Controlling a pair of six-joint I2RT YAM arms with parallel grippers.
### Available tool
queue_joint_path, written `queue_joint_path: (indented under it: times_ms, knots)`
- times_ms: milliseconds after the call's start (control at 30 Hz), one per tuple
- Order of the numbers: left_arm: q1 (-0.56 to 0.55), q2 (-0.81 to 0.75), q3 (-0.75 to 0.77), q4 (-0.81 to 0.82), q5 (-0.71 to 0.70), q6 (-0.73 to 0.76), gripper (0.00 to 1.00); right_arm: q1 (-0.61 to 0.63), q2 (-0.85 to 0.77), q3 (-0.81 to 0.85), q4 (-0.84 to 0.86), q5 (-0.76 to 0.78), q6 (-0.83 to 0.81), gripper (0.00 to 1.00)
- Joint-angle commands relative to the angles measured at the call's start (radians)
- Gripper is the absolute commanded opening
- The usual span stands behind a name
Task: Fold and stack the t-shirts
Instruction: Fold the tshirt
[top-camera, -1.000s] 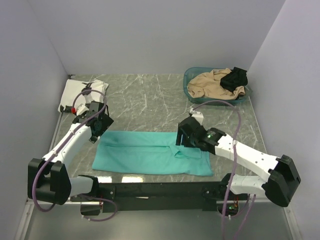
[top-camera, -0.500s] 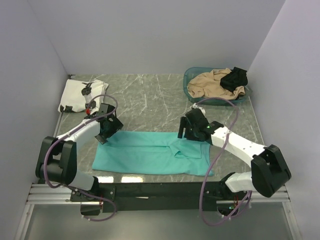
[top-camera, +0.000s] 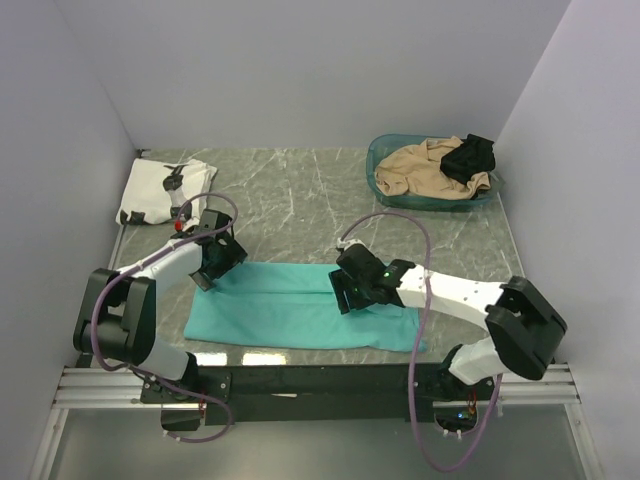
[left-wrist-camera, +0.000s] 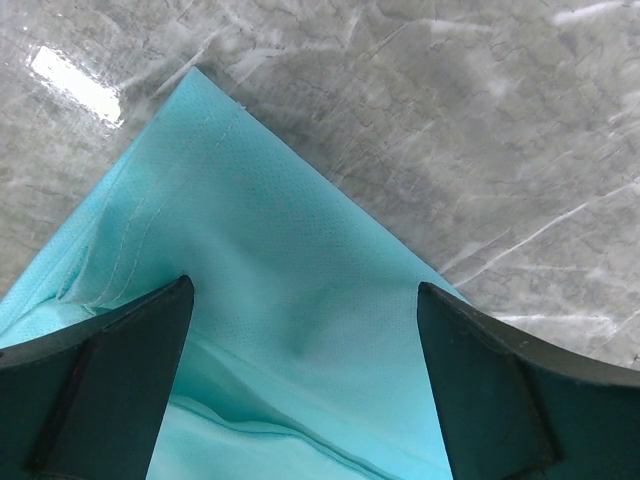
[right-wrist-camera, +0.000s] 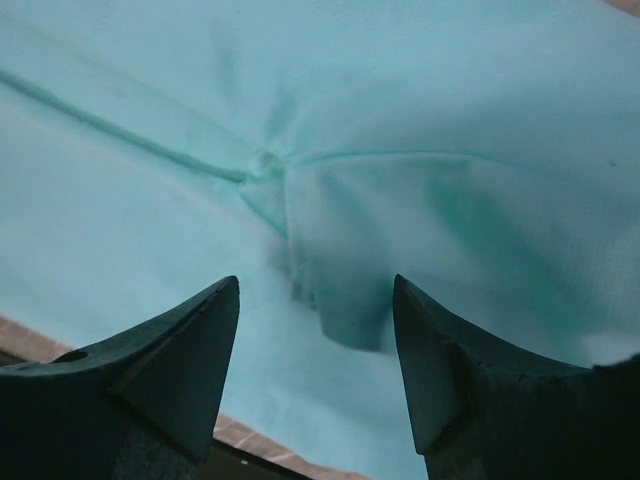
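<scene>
Lying flat: teal t-shirt, folded into a long strip on the table, near the front edge between the two arms.
Left gripper: fingers spread wide, gripping nothing. It hangs over the far left corner of the teal t-shirt, and the corner's point shows between the tips. Whether the tips touch the cloth cannot be told.
Right gripper: both fingers apart, holding nothing. It sits low over the middle of the teal t-shirt, above a small puckered fold where creases meet.
White t-shirt: folded, with black print, at the far left corner of the table, well apart from the teal one.
Basket: at the far right, holding a tan garment and a black garment.
</scene>
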Motion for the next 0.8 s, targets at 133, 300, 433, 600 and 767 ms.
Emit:
queue_joint_path:
  times_ms: [133, 300, 433, 600, 767]
  knots:
    - [-0.002, -0.055, 0.003, -0.028, -0.057, 0.003, 0.99, 0.041, 0.077, 0.057, -0.036, 0.080, 0.006, 0.49]
    - [-0.002, -0.064, 0.011, -0.040, -0.075, 0.003, 0.99, 0.060, 0.098, 0.071, -0.061, 0.100, 0.043, 0.28]
    - [-0.003, -0.059, 0.020, -0.046, -0.085, 0.004, 0.99, 0.058, 0.084, 0.123, -0.121, 0.138, 0.078, 0.09]
    - [-0.002, -0.058, 0.023, -0.043, -0.083, 0.006, 0.99, 0.058, 0.069, 0.206, -0.227, 0.108, 0.132, 0.08]
    - [-0.003, -0.061, 0.023, -0.040, -0.082, 0.009, 0.99, 0.058, 0.089, 0.249, -0.259, 0.019, 0.167, 0.11]
